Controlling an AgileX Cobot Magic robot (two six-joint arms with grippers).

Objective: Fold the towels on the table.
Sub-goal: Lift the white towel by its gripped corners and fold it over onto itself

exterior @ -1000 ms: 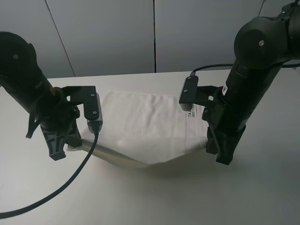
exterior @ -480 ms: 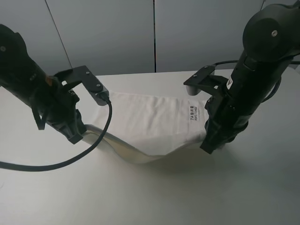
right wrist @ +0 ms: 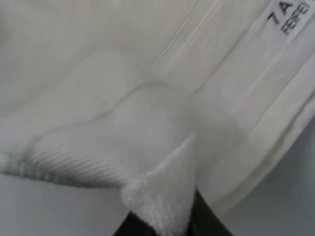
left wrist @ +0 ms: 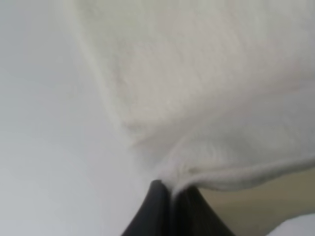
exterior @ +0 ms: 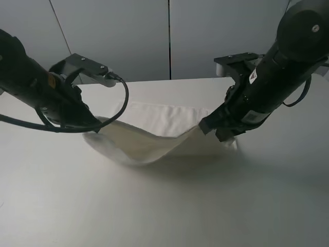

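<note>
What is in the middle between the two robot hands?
The towel sags between the left gripper and the right gripper, its middle drooping toward the table. The high camera shows it.

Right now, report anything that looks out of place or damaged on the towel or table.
Nothing stands out. The left gripper and right gripper each pinch a near corner of the towel; its lifted edge sags between them, the far part lies on the table. No tear or spill shows.

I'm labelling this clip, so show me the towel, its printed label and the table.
towel (exterior: 149, 143): exterior high view, sagging middle of the cloth.
printed label (right wrist: 290, 22): right wrist view, on its dark print.
table (exterior: 164, 216): exterior high view, bare front area.
</note>
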